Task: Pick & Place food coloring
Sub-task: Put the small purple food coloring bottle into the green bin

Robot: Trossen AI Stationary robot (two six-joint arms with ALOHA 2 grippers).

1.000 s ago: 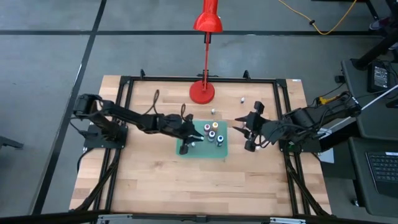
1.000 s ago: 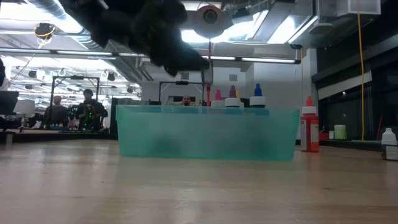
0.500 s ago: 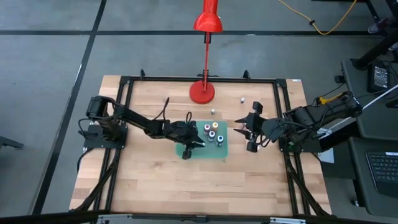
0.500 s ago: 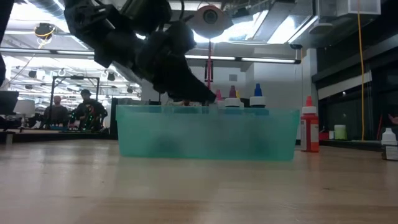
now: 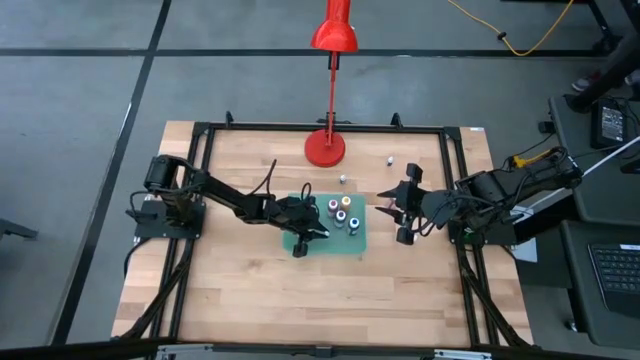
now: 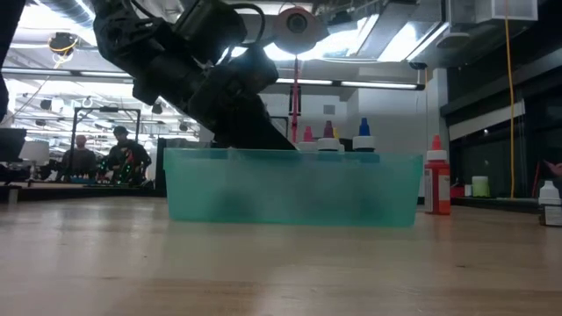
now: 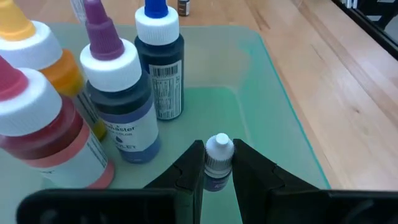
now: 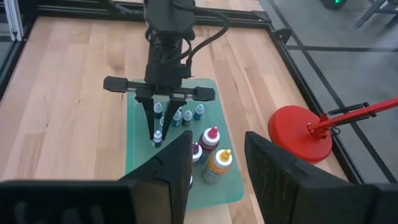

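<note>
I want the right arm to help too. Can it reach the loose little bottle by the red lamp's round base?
Probably yes. The right gripper is open and empty, and bare wooden table lies between it and the little bottle near the red lamp's base.

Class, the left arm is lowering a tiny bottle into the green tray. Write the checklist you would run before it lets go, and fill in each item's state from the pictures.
1. Left pincer shut on the small white-capped bottle: ok.
2. Bottle upright between the fingers: ok.
3. Bottle inside the green tray, over bare floor: ok.
4. Bottle apart from the blue-capped bottle and purple-capped bottle: ok, a gap shows.
5. Bottle's base resting on the tray floor: cannot tell, the fingers hide it.
6. Right pincer open, waiting beside the tray and out of the way: ok.
</note>
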